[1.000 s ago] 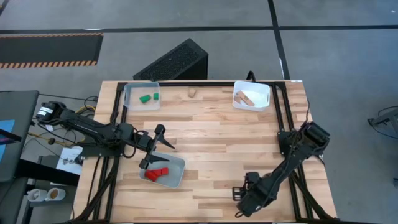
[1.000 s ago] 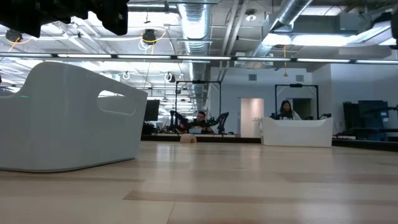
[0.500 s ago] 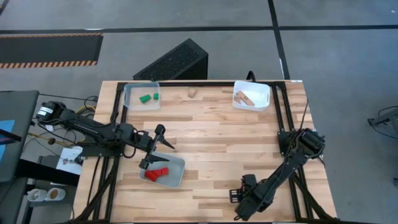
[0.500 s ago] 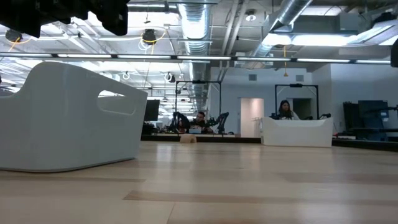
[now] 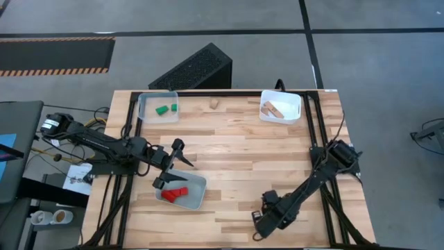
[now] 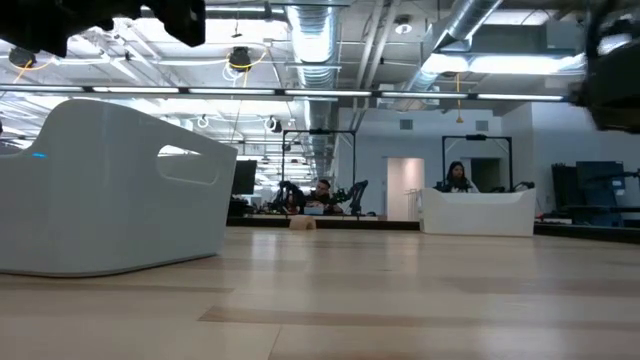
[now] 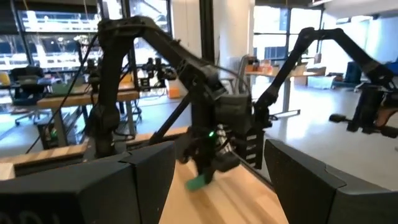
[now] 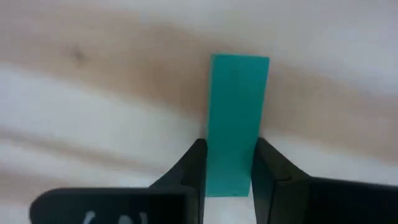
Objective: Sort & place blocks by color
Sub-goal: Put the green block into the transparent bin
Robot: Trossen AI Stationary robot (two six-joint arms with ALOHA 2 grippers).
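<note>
Well apart from the red-block tray (image 5: pixel 196 199), toward the table's (image 5: pixel 243 160) near edge, the right gripper's (image 8: pixel 228 163) fingers pinch a green bar (image 8: pixel 237 118) (near one end), so it may pivot when lifted.

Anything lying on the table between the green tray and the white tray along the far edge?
One small plain wood block lies between the green-block tray and the white tray, seen in the high view.

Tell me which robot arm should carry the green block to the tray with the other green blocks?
Probably the right arm. Its right gripper is shut on the green block at the table's near edge. The left gripper hangs open over the tray of red blocks, holding nothing. The green tray is far from both.
</note>
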